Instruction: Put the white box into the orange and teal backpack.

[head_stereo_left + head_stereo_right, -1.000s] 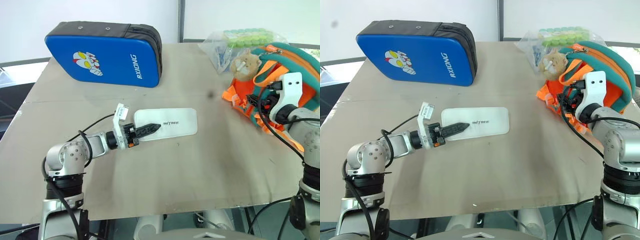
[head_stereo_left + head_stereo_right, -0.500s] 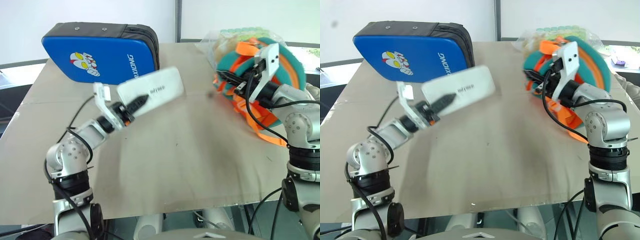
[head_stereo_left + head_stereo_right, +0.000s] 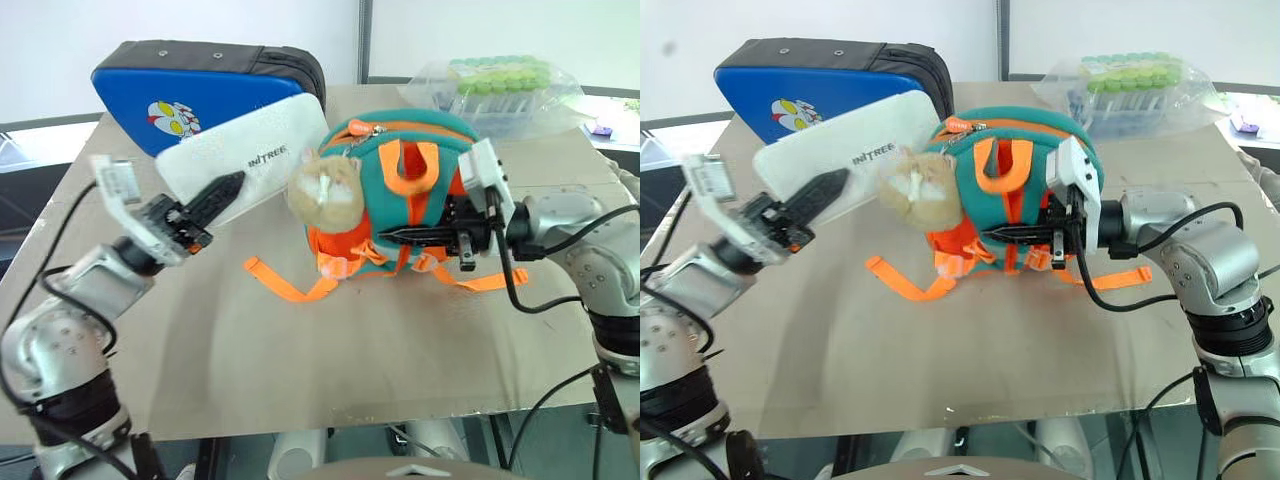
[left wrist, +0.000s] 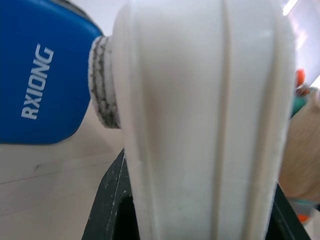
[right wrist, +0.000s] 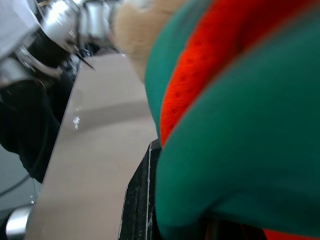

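Observation:
The white box (image 3: 262,140) hangs tilted above the table's left side, its dark lettering facing up. My left gripper (image 3: 232,184) is shut on its near end, and in the left wrist view the box (image 4: 200,125) rises between the black fingers. The orange and teal backpack (image 3: 375,175) stands upright in the middle of the table, its tan plush charm (image 3: 325,190) dangling toward the box. My right gripper (image 3: 392,236) reaches in from the right and is shut on the backpack's front; teal fabric (image 5: 240,150) sits between its fingers. The box's far end is close to the backpack's left side.
A big blue padded case (image 3: 180,95) stands at the back left, just behind the lifted box. A clear bag of green items (image 3: 495,90) lies at the back right. Orange straps (image 3: 290,285) trail on the tan table (image 3: 300,350) in front of the backpack.
The left gripper has lifted the box off the table, up and to the left. The right gripper closed on the backpack and drew it from the right edge to the table's middle.

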`<act>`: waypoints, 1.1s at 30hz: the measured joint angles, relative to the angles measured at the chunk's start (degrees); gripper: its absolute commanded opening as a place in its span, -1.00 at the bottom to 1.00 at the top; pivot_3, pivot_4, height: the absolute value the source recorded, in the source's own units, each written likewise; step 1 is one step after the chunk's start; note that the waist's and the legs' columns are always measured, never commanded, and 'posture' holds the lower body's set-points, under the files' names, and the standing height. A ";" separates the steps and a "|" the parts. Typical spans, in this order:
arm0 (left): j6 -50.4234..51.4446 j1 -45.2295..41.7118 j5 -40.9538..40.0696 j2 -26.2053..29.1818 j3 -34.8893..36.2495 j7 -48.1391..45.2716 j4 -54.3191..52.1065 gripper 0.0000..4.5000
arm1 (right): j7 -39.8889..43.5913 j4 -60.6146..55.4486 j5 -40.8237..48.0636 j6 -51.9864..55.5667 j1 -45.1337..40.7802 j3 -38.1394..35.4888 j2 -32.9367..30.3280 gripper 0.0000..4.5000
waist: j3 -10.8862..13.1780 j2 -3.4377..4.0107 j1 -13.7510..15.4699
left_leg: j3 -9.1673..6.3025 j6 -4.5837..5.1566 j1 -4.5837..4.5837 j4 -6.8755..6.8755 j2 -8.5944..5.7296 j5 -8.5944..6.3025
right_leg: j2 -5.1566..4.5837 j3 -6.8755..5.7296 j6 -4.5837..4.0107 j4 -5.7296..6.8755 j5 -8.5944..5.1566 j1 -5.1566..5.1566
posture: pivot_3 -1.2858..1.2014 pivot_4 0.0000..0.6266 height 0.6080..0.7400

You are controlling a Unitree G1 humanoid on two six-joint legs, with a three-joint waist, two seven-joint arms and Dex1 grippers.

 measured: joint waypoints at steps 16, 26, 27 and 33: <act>-3.27 6.98 2.79 21.17 2.09 -26.88 0.54 -0.53 | 6.10 5.12 -0.38 -1.45 0.22 -0.75 -3.41 -0.97 | 0.14 0.15 0.31 | 0.22 0.00 0.07 0.01 -0.07 0.00 | 0.05 0.00 -0.25 -0.01 -0.15 0.08 | 0.03 -0.52 1.00; -25.36 -19.79 30.27 19.27 -26.45 -33.32 3.87 -0.53 | 7.82 2.61 5.34 -1.99 1.20 -5.43 -1.90 -0.97 | 0.15 0.14 1.51 | 0.18 0.01 0.03 0.10 -0.14 0.00 | 0.09 -0.04 0.01 -0.12 0.01 0.21 | 0.03 -0.52 1.00; -26.80 -22.85 32.74 18.22 -29.78 -34.35 5.04 -0.53 | 7.87 1.96 6.01 -2.10 1.34 -5.78 -1.69 -0.97 | 0.15 0.15 1.47 | 0.20 0.01 0.03 0.10 -0.13 0.00 | 0.09 -0.02 0.01 -0.11 0.01 0.21 | 0.03 -0.52 1.00; -28.57 -35.06 40.50 14.37 -39.91 -39.03 14.84 -0.53 | 8.50 0.04 7.30 -2.88 1.57 -6.49 -1.59 -0.97 | 0.18 0.15 0.31 | 0.16 0.02 -0.08 0.02 -0.09 0.00 | 0.14 -0.09 0.02 -0.06 -0.01 0.06 | 0.03 -0.52 1.00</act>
